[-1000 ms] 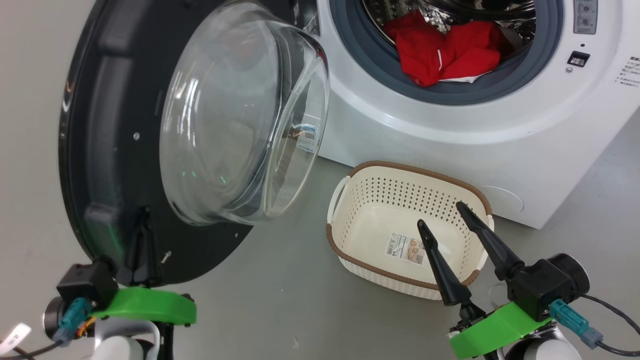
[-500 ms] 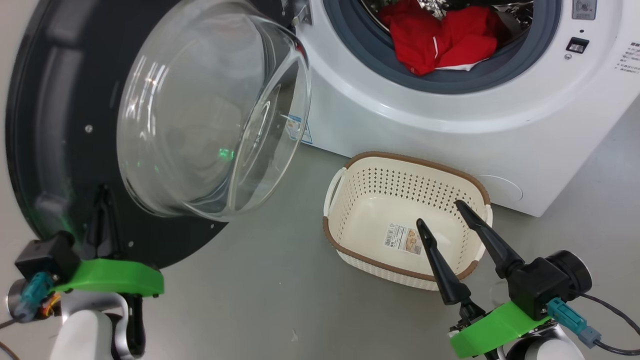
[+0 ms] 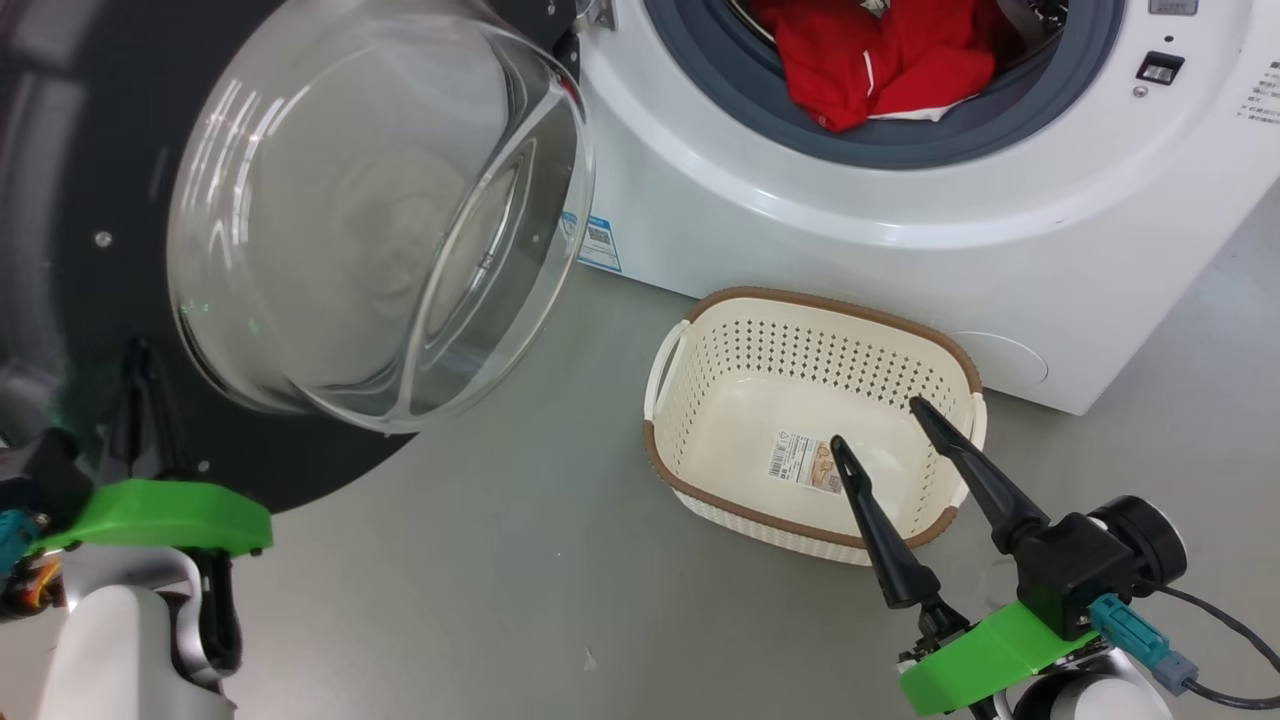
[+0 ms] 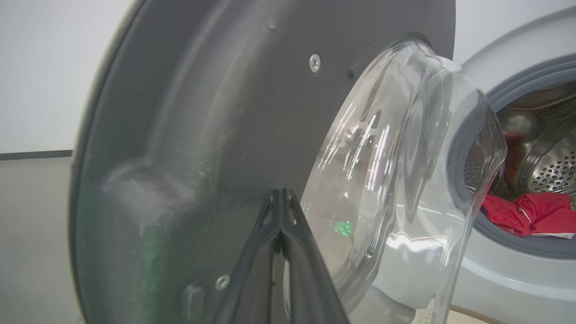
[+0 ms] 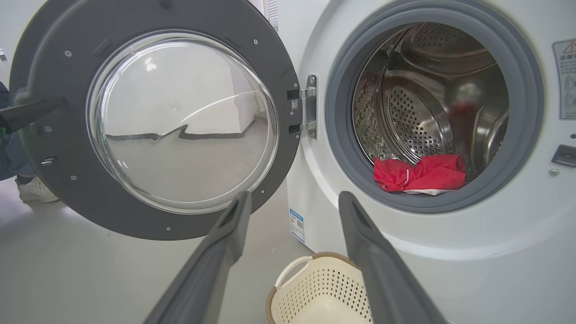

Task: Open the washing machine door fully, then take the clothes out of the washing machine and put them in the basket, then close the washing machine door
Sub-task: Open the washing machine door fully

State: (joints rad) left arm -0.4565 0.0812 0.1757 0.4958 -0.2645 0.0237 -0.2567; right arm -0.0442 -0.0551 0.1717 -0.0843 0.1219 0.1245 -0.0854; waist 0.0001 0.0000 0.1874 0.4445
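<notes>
The left gripper (image 4: 281, 198) is clenched, its two dark fingers pressed together with nothing between them, and its tip sits against the dark inner face of the washing machine door (image 3: 60, 200), about halfway up near the outer edge, away from the hinge (image 5: 308, 105). The door stands swung wide open to the robot's left, and its bulging glass porthole (image 3: 370, 220) juts out towards the robot. Over on the other side, the right gripper (image 3: 875, 421) is released, fingers spread well apart and holding nothing. From the head view it hangs over the near right part of the basket (image 3: 820, 303), touching neither rim nor wall as far as I can see. The basket sits on the grey floor (image 3: 500, 580) just in front of the washing machine (image 3: 800, 230), with a paper label (image 3: 803, 463) on its bottom. The clothes (image 3: 880, 60), red with thin white trim and a bit of white cloth showing under them, lie in the washing machine at the front bottom of the steel drum (image 5: 418, 121), bunched against the grey rubber seal (image 3: 880, 150). A small blue label (image 3: 598, 240) is stuck low on the machine's front, below the hinge. Behind the open door, at the far left of the right wrist view, a person's white shoe (image 5: 33, 191) rests on the floor.
</notes>
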